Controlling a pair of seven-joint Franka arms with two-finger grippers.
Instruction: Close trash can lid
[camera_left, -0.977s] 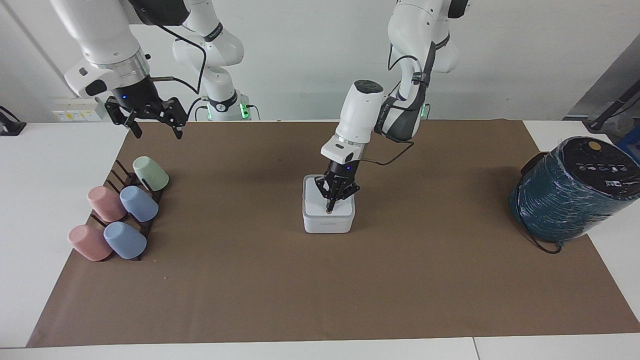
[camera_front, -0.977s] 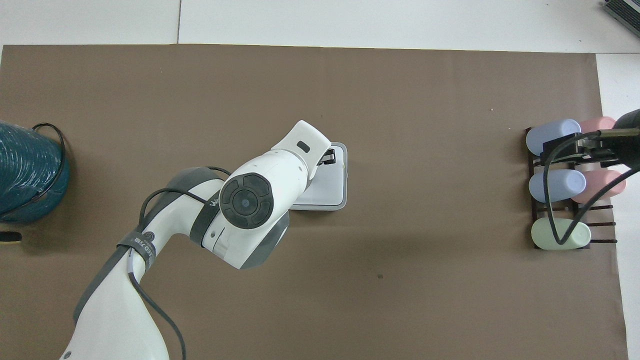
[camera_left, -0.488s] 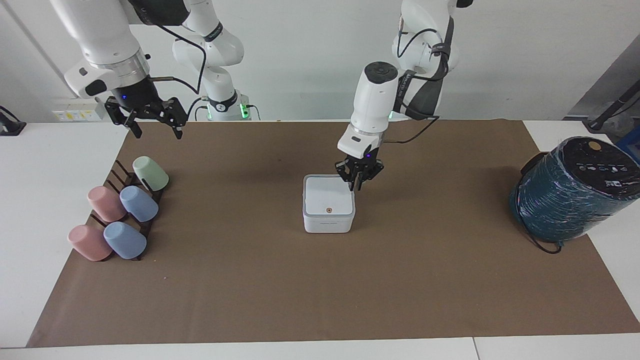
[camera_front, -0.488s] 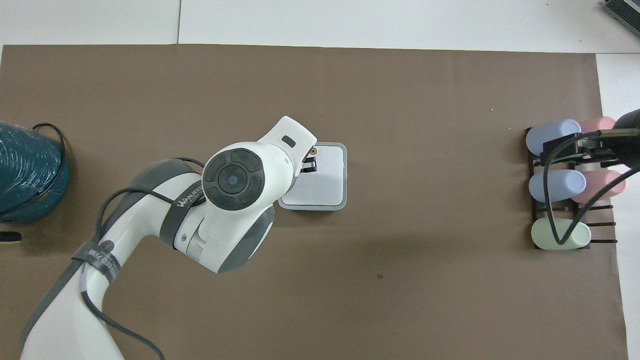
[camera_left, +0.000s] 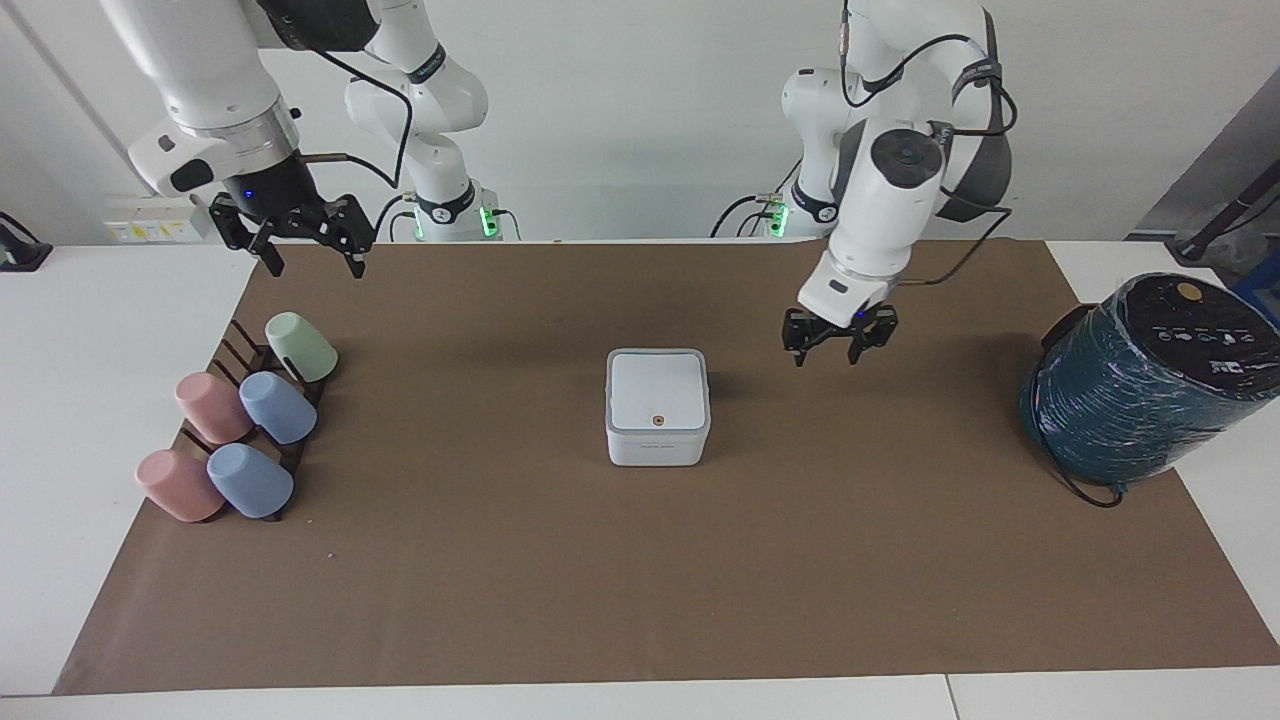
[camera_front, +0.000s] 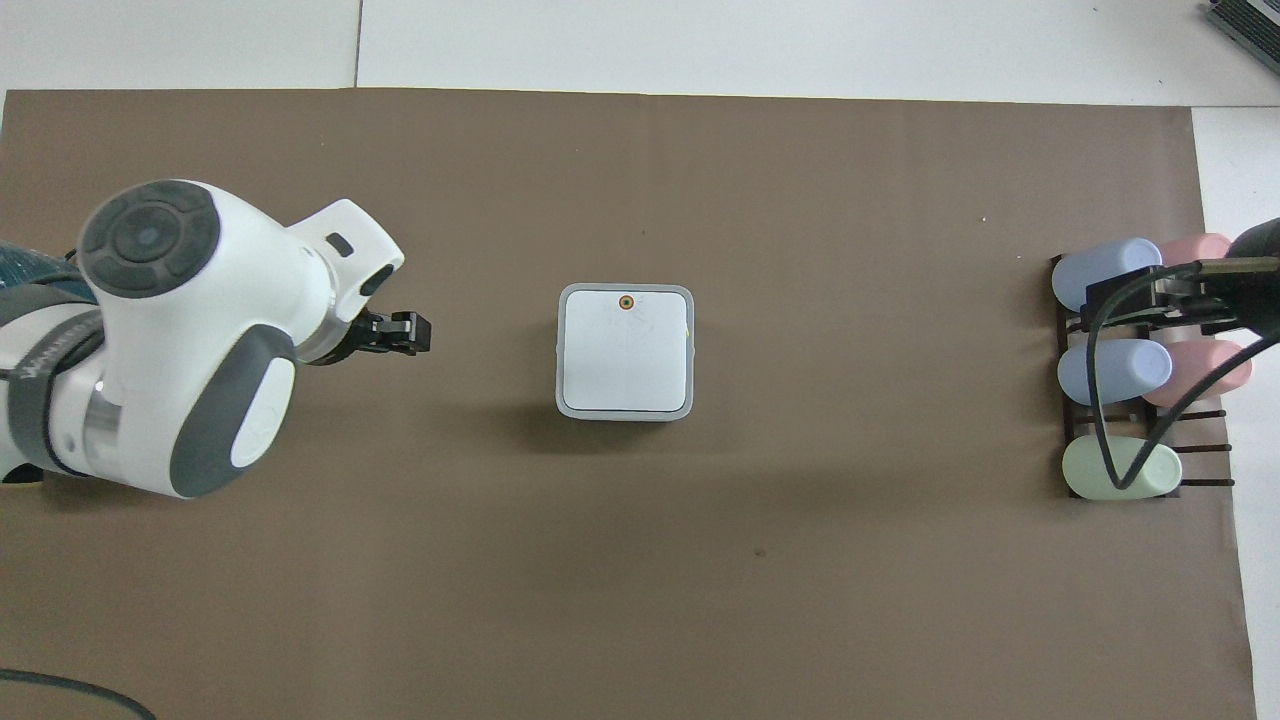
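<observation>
The small white square trash can (camera_left: 657, 447) stands in the middle of the brown mat and also shows in the overhead view (camera_front: 625, 410). Its lid (camera_left: 657, 390) lies flat and shut on the can, orange-brown dot up; it also shows in the overhead view (camera_front: 625, 350). My left gripper (camera_left: 826, 356) is open and empty in the air over the bare mat, apart from the can, toward the left arm's end; it also shows in the overhead view (camera_front: 412, 333). My right gripper (camera_left: 316, 262) is open and empty, waiting high near the cup rack.
A dark rack (camera_left: 232, 352) with several pastel cups (camera_left: 278, 407) stands at the right arm's end. A large teal-wrapped, black-topped cylinder (camera_left: 1140, 390) stands at the left arm's end, with a black cable by its base.
My left gripper lifted off the lid's dot, opened, and swung away from the can toward the left arm's end. The lid stays shut. The right arm has not moved.
</observation>
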